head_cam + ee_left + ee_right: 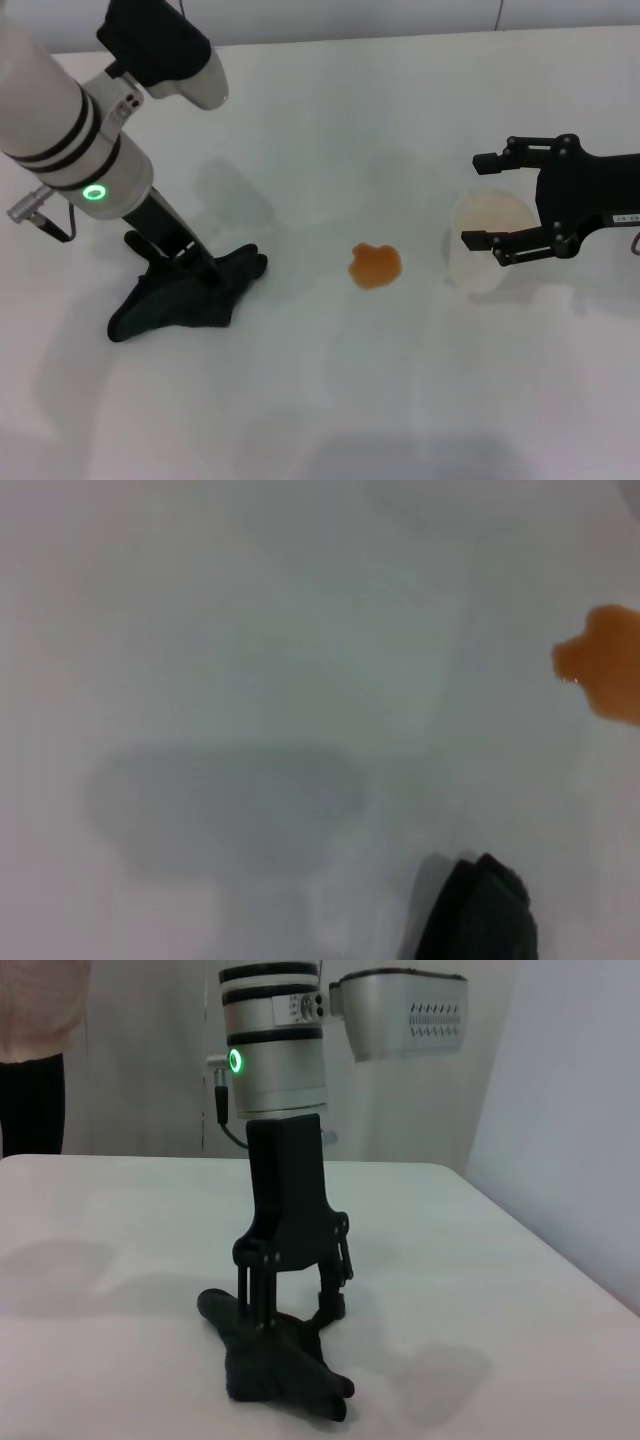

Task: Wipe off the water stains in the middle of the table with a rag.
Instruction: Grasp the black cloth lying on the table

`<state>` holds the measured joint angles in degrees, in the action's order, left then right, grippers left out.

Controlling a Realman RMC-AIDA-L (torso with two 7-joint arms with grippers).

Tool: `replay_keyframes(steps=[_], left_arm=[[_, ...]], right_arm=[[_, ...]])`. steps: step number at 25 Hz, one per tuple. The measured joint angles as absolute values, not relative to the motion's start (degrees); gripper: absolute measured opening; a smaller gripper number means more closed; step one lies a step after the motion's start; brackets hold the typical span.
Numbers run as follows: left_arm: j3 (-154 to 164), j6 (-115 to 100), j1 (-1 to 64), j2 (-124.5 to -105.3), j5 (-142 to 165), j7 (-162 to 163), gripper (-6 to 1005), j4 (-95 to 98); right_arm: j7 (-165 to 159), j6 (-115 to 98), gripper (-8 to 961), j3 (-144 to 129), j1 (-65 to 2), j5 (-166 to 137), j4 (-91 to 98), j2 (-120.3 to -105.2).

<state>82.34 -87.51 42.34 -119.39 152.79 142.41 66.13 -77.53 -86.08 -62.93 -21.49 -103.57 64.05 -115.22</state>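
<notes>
The black rag (180,300) lies crumpled on the white table (330,400), left of centre. My left gripper (185,272) points straight down onto it. In the right wrist view its fingers (250,1305) stand apart, tips sunk into the rag (275,1370), with white table showing between them. The water stains are one orange lobed blob (375,265) in the middle, a hand's width right of the rag and apart from it. The left wrist view shows the blob (610,675) and a corner of the rag (480,910). My right gripper (473,200) is open on the right.
A pale paper cup (492,245) stands upright just right of the blob, below the right gripper's spread fingers. The table's far edge (400,38) runs along the back. A person stands beyond the table's left side.
</notes>
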Motion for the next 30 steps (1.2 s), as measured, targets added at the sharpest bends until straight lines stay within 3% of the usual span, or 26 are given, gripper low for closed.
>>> replay_keyframes(steps=[30], left_arm=[[87.71, -85.93, 44.58, -119.32, 153.44, 144.74, 652, 61.25]], right_arm=[[-77.62, -86.13, 845, -62.72, -21.38, -103.61, 63.93, -115.22]])
